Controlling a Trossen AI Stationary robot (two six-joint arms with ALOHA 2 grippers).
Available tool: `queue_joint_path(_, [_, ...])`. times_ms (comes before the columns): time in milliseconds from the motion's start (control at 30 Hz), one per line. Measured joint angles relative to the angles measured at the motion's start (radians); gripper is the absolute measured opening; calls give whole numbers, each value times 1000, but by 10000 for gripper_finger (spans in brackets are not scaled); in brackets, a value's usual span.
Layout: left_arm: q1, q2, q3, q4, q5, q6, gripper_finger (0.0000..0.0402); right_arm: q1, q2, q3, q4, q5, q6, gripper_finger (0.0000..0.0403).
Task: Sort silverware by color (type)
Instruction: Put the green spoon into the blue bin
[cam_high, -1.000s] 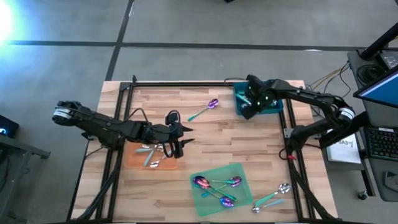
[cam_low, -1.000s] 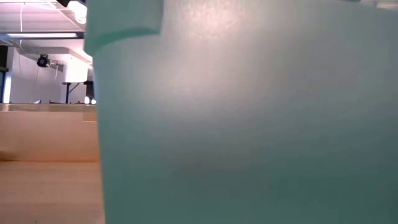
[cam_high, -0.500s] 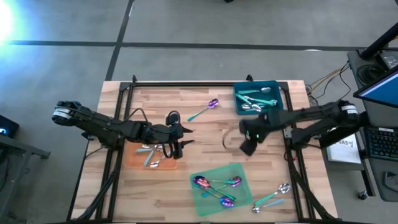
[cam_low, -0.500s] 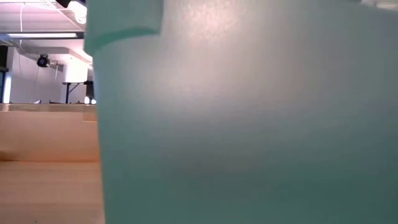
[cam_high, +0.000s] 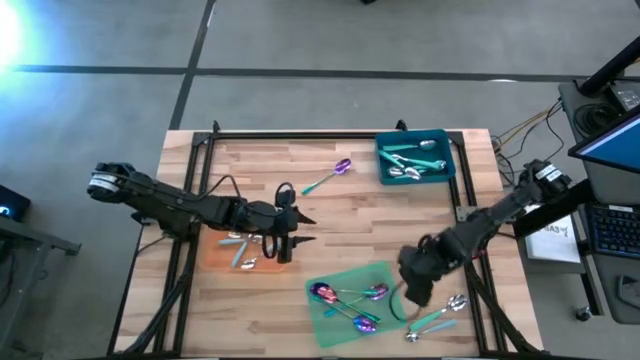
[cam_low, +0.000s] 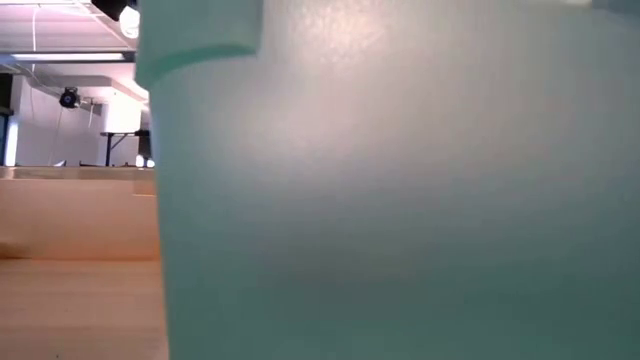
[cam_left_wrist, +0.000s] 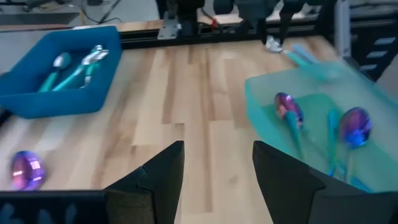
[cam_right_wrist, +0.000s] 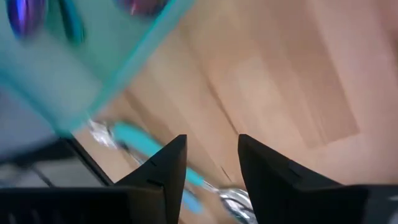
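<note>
Wooden surface (cam_high: 330, 215): we see pale planks inside a black frame, with bare wood across the middle between the mats and the bin.
Lone purple spoon (cam_high: 331, 176): upper centre of the high view, long axis diagonal, purple head to the upper right, teal handle to the lower left, free room all round.
Green mat (cam_high: 345, 318): lower centre, close to the near edge; we count several purple-headed spoons (cam_high: 345, 297) on it, handles crossing at mixed angles.
Silver pair (cam_high: 438, 315): lower right, just off the mat's right edge, the larger one's head to the upper right, the smaller one's to the lower left.
Orange mat (cam_high: 215, 257): lower left, with silver spoons (cam_high: 243, 256) lying on it.
Teal bin (cam_high: 414, 158): upper right, beside the frame rail, holding silverware.
Left pincer (cam_high: 283, 243): at the orange mat's right end, fingers apart, nothing between them.
Right pincer (cam_high: 416, 291): between green mat and silver pair, fingers parted, holding nothing.
Low view: we see only a teal wall (cam_low: 400, 200) filling most of it.
</note>
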Motion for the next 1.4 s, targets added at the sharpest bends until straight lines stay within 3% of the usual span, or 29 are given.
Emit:
queue_joint_path(367, [-16,62,0,152,48,-50,168,205,126,0,111,-41,-293,123])
queue_joint_path(933, [-22,127,2,291,47,-114,157,284,339,59,170,-76,-537,123])
queue_joint_path(1400, [-22,127,2,290,47,-114,157,283,399,64,173,-71,-421,125])
